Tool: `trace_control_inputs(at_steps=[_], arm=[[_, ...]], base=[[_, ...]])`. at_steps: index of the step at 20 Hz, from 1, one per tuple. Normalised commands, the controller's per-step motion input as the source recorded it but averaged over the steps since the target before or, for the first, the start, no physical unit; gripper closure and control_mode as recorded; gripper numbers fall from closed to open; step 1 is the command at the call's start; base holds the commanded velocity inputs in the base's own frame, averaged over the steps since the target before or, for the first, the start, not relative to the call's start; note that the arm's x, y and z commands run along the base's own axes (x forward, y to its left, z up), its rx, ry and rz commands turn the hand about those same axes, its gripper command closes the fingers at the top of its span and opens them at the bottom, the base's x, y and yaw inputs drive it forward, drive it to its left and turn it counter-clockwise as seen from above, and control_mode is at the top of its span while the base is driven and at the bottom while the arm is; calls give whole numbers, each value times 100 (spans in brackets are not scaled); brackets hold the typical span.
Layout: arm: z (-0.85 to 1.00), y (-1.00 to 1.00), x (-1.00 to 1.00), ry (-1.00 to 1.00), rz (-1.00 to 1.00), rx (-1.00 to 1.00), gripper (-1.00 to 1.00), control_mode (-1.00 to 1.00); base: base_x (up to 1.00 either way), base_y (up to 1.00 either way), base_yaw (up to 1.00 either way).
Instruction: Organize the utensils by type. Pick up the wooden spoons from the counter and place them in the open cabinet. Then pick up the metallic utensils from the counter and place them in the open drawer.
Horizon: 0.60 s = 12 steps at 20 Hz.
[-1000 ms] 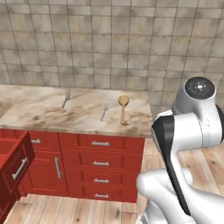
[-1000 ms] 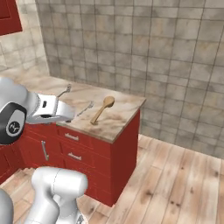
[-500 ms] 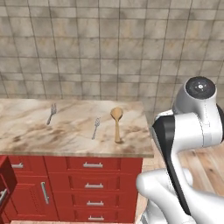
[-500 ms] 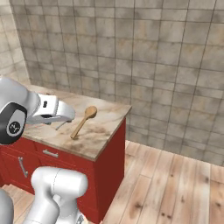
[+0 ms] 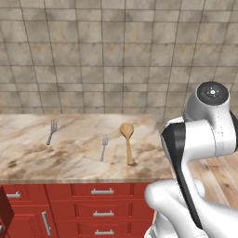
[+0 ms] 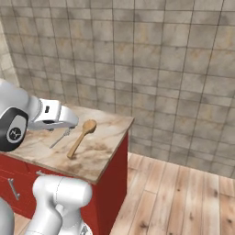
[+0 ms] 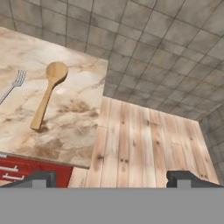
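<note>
On the beige counter (image 5: 69,160) lies the tan wooden spoon (image 5: 127,142), bowl toward the wall. One grey fork (image 5: 104,147) rests just left of it, a second fork (image 5: 51,131) farther left. The hand view has the spoon (image 7: 47,94) and a fork (image 7: 13,85) at upper left. My gripper (image 7: 112,179) is open with nothing between its wide-set fingertips. It hangs well above and apart from the utensils, facing the counter's right end and the floor beyond. The open cabinet is out of view. A red corner of the open drawer (image 5: 3,213) peeks in at lower left.
Red base cabinets with silver bar handles (image 5: 102,191) run under the counter. The counter ends at a corner (image 6: 131,120), with wooden floor (image 6: 183,197) to its right. A grey tiled wall (image 5: 116,60) backs everything. My white arm (image 5: 200,139) fills the right of the left base view.
The base has driven on, so the whole scene has shifted: the utensils now sit nearer and lower in view, and the drawer has slid toward the left edge. Spoon and forks lie as before.
</note>
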Motion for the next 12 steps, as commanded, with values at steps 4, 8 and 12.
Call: trace_control_inputs(at_steps=[4,8,12], arm=[[0,0,0,0,0,0,-100,100],[0,0,0,0,0,0,-100,100],[0,0,0,0,0,0,-100,100]], base=[[32,10,-11],[1,0,0],[0,0,0]])
